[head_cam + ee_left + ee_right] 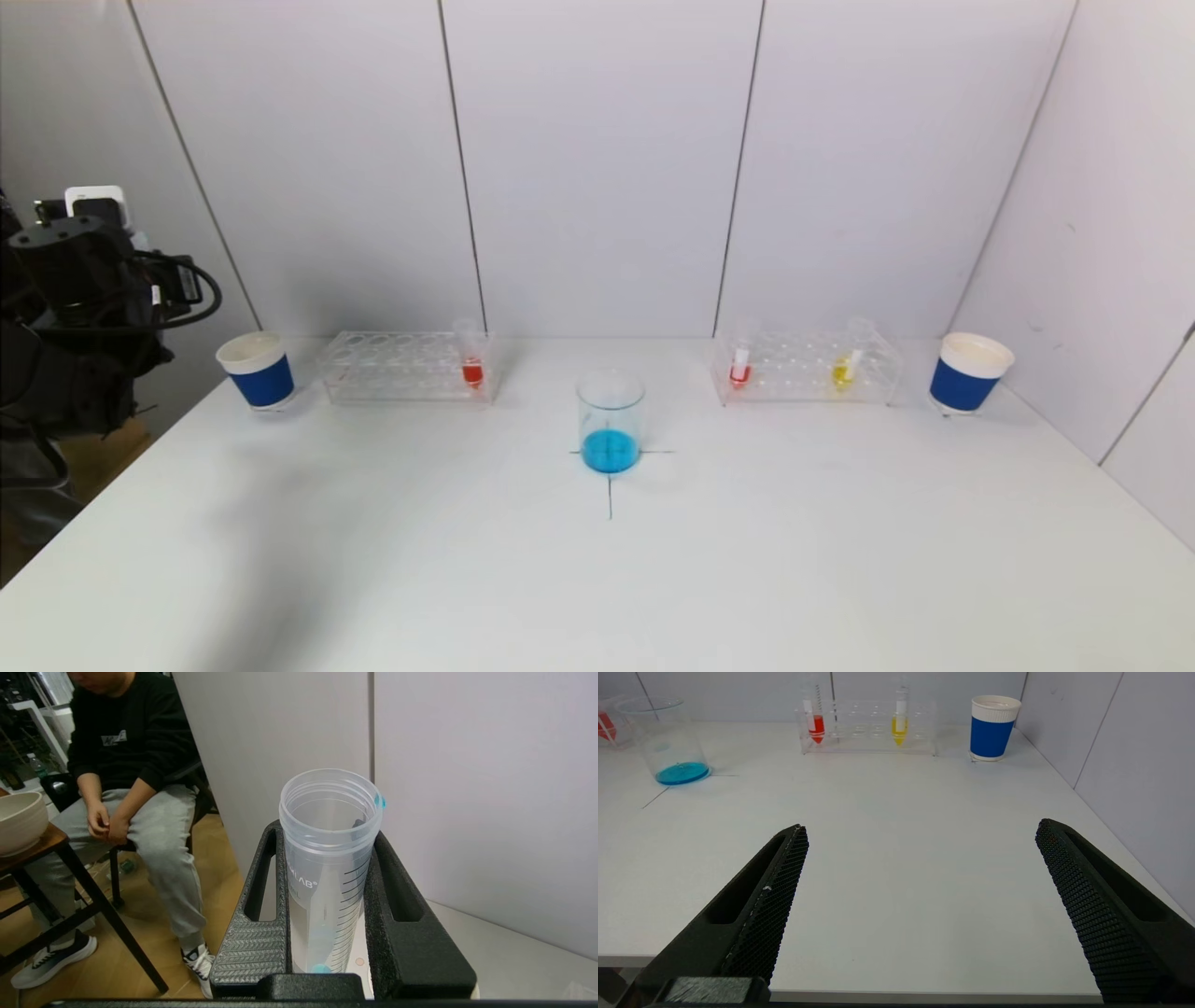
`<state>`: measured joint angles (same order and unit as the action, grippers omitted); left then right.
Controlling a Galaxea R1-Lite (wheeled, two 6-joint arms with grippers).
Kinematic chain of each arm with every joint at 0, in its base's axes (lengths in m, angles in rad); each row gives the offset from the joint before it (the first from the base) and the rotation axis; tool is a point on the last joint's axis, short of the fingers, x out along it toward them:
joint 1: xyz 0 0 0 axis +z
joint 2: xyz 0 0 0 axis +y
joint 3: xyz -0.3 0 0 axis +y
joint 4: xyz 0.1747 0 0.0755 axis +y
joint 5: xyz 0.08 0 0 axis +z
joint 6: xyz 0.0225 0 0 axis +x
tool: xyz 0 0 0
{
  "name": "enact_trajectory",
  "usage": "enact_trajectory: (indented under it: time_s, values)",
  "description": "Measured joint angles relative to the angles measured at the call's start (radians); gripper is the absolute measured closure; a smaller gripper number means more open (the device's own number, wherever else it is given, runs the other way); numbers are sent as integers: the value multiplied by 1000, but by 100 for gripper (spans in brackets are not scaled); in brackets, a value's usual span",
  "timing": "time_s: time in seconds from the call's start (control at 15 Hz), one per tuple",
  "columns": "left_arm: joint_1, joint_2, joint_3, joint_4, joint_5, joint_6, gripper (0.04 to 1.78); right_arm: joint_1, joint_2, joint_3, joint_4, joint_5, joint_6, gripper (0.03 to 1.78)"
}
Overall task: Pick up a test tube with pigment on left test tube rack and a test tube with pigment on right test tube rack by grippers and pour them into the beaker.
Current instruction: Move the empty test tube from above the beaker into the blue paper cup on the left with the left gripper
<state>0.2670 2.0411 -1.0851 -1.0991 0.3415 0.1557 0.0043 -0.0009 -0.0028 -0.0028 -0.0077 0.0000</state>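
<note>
Nearest, the right hand is spread wide over the worktop's front edge, nothing held. An emptied test tube is pinched by the left hand off to the left, probably awaiting disposal. One beaker with blue liquid sits mid-worktop. Farther back: two racks, three pigment tubes, two cups.

Clear beaker holding shallow blue liquid, upright at centre, left test tube rack with one red-filled tube, right test tube rack with red tube and yellow tube, emptied graduated tube clamped upright in left tool
</note>
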Motion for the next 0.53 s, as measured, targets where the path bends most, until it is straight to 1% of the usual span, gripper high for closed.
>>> enact_trajectory:
  time_s: [0.27,0.53]
  values:
    - [-3,88,-79,0,-7,-23,137,0,0,0,0,0,0,4]
    - [-24,126,-97,7,-17,-27,137,0,0,0,0,0,0,4]
